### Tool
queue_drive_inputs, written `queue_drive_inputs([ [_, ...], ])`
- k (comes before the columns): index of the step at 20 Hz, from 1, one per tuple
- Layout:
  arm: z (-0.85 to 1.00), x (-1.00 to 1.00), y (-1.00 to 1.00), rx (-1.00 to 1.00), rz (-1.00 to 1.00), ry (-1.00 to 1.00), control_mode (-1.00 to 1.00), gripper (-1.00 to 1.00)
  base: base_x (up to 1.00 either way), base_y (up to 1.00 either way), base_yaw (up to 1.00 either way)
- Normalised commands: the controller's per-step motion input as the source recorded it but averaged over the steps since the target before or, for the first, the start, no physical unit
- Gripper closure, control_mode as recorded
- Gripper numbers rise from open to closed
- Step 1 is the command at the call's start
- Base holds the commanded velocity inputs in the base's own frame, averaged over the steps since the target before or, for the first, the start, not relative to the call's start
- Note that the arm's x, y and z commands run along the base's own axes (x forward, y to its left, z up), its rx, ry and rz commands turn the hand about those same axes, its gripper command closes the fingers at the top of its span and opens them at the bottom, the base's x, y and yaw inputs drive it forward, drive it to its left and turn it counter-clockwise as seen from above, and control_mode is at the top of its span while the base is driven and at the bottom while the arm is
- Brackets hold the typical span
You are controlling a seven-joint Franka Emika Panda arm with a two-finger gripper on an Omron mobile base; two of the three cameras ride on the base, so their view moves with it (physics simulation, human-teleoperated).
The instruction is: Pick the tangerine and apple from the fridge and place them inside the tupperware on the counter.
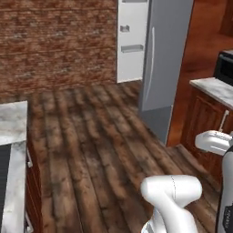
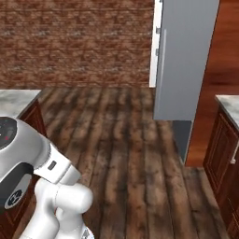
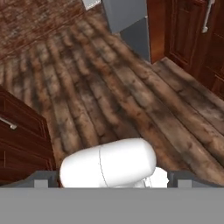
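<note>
The fingers show at the lower left and right of the hand view, wide apart and holding nothing. That camera looks down on dark wooden floor planks (image 3: 131,87) and the foot of the fridge (image 3: 127,17).

The fridge (image 1: 161,59) stands ahead and to the right in the left base view, well apart from the robot, with a door (image 1: 132,41) swung open and pale door racks showing. From this angle only the grey outer face of the near door, with its handle, and the inner face of the far door are visible; the shelves are hidden, so neither the tangerine nor the apple can be located yet, and the tupperware cannot be placed either. A marbled surface (image 1: 13,150) with red-brown cabinets below lies at the left, with a dark cooktop edge at its near end, and another stretch of surface (image 2: 228,105) lies to the right of the fridge.

The step in hand looks like the approach to the fridge, with the task barely begun. To do it well, the base should likely swing round to face the open front squarely, rather than the outer face of the near door, and stop near enough for the arm to reach a shelf without stretching. The open door and the right-hand cabinets (image 2: 224,149) leave a narrow lane, so the arm is best kept tucked until the shelves come into sight.
</note>
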Motion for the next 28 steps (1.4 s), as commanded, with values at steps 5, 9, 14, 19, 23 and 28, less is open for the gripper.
queue_drive_inputs([
  [5, 0.00, 0.00, 0.00, 0.00, 0.00, 0.00, 1.00, -1.00, 0.97, 0.14, 0.33],
  [9, 0.00, 0.00, 0.00, 0.00, 0.00, 0.00, 1.00, -1.00, 0.99, 0.10, 0.18],
  [14, 0.00, 0.00, 0.00, 0.00, 0.00, 0.00, 1.00, -1.00, 1.00, 0.18, 0.08],
  [19, 0.00, 0.00, 0.00, 0.00, 0.00, 0.00, 1.00, -1.00, 0.93, 0.30, 0.00],
  [23, 0.00, 0.00, 0.00, 0.00, 0.00, 0.00, 1.00, -1.00, 0.88, 0.36, 0.00],
  [28, 0.00, 0.00, 0.00, 0.00, 0.00, 0.00, 1.00, -1.00, 0.79, 0.33, -0.10],
])
